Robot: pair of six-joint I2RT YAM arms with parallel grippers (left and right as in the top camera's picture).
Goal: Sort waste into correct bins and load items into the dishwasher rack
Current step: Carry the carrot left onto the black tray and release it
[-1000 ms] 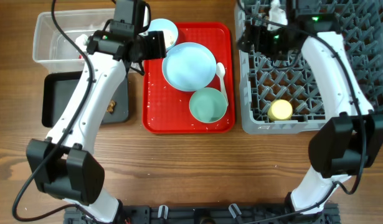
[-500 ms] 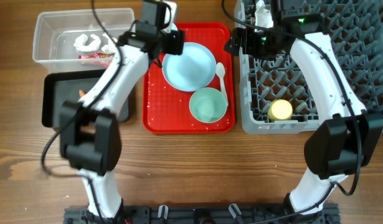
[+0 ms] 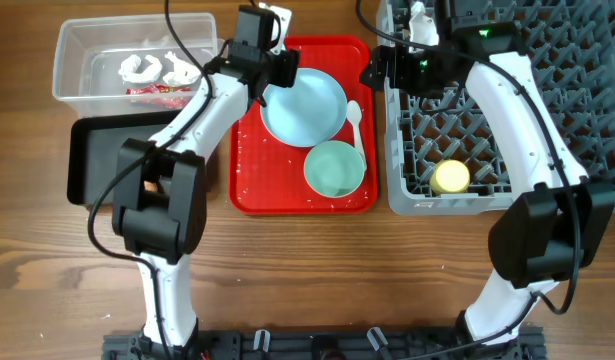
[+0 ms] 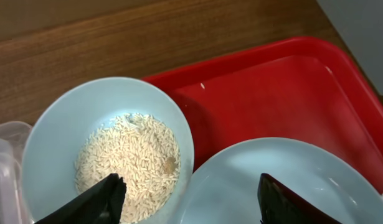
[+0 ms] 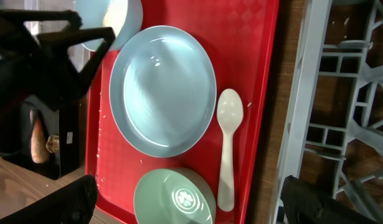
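Observation:
A red tray holds a light blue plate, a green bowl and a white spoon. A pale blue bowl with rice sits at the tray's far left corner, mostly hidden under my left arm in the overhead view. My left gripper is open above it, one finger over the rice and the other over the plate. My right gripper is open and empty at the left edge of the grey dishwasher rack.
A yellow cup lies in the rack's near left part. A clear bin holding wrappers stands at the far left, with a black bin in front of it. Rice grains are scattered on the tray.
My left gripper has moved from beside the bins to over the rice bowl at the tray's far left corner. My right gripper has shifted a little left toward the tray.

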